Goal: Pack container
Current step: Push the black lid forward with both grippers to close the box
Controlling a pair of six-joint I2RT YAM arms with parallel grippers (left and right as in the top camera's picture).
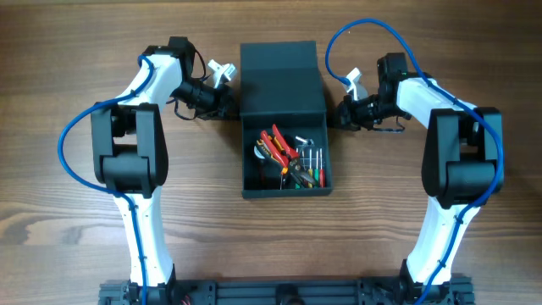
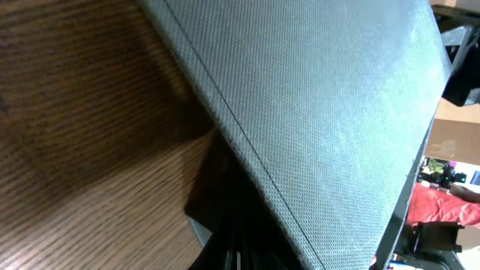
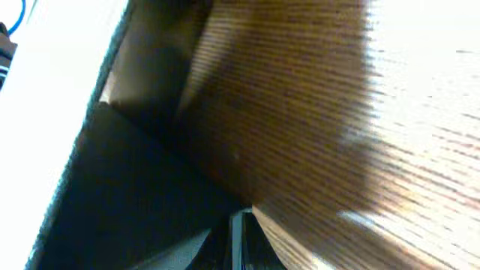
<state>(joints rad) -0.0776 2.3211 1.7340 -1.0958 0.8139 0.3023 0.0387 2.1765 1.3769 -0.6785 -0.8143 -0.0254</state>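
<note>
Container runs near-to-far, lid open far end; left gripper, right gripper: shut.

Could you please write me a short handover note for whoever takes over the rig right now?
The left claw is at the left edge of the lid, near the hinge; it is shut.
The right claw is at the lid's right edge; it is also shut.
The container stands open on the table, with its lid back on the far side.
Done: red-handled pliers and screwdrivers lie inside.
Left: close the lid.
</note>
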